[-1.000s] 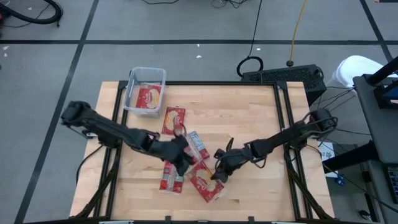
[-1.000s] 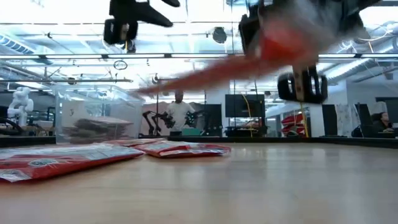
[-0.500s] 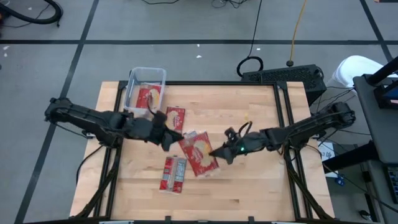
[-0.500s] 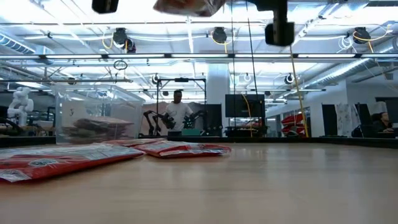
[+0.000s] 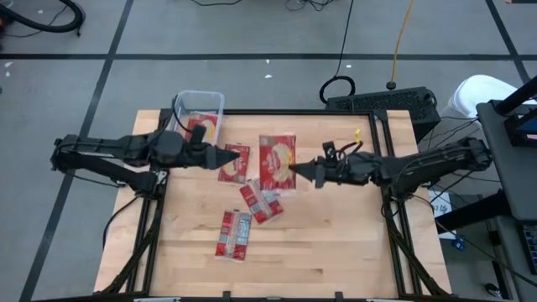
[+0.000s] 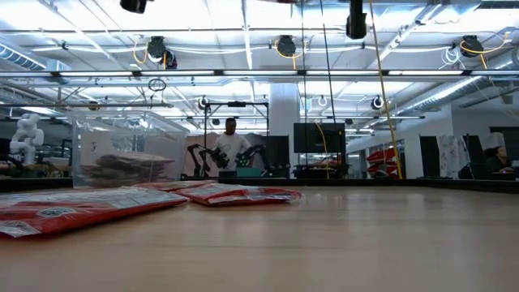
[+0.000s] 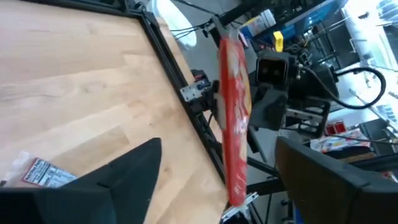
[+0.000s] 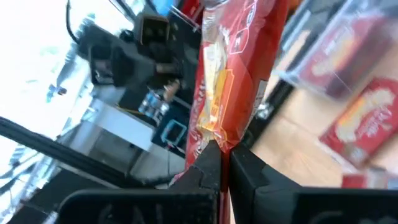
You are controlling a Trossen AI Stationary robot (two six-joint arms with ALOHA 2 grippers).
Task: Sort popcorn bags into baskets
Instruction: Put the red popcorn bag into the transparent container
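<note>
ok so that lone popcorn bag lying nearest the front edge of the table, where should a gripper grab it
The lone popcorn bag lies flat, apart from the others. Probably come straight down with jaws across its narrow width, pinching the long edges, or catch one short sealed end.

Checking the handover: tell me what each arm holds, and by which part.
The right gripper pinches a popcorn bag by one edge, jaws shut on it. The left gripper stands open and holds nothing.

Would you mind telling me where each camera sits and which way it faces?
High view: overhead, straight down; both arms, tub.
Low view: tabletop level, facing the room; packets, tub.
Left wrist view: past its open fingers toward the right arm's raised packet.
Right wrist view: its shut fingers pinching that packet.
The wrist views share the packet.
</note>
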